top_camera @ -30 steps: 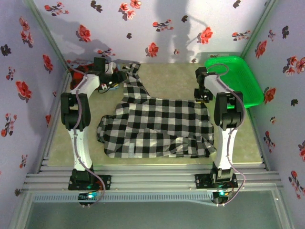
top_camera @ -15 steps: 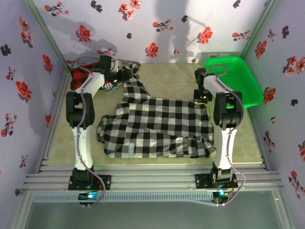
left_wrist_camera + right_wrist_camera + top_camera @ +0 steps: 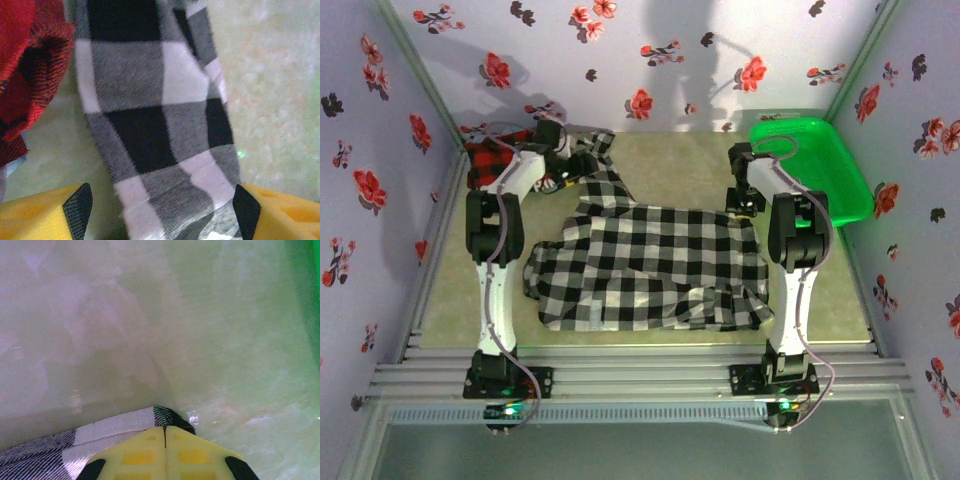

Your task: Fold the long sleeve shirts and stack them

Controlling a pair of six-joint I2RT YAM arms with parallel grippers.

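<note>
Lowered the left fingers (image 3: 45, 217) since a second ago, and spread them wider. Shut the right fingers (image 3: 140, 456) tight as well.

Now held apart over the sleeve (image 3: 150, 125) of the black-and-white checked shirt (image 3: 650, 265), one left finger on each side, nothing gripped yet. Pressed together on the right, with a corner of checked cloth peeking out at the tips, so most likely pinching that corner. Spread mostly flat across the middle of the surface (image 3: 670, 165), that checked shirt, with the sleeve trailing off to the back left. Bunched up in the back left corner, the red-and-black plaid shirt (image 3: 488, 160), right next to the sleeve.

Could go wrong in a few ways from here:
- Might grab some red cloth along with the sleeve, being so close, and drag both shirts together.
- Might catch just the edge of the sleeve and drop it halfway through the fold.
- Might lose the small corner on the right with a hard pull, with so little cloth held there.
- Might pull the two sides unevenly and leave the shirt crooked or lumpy.
- Might also bump the green basket (image 3: 820, 165), not far from the right fingers.
</note>
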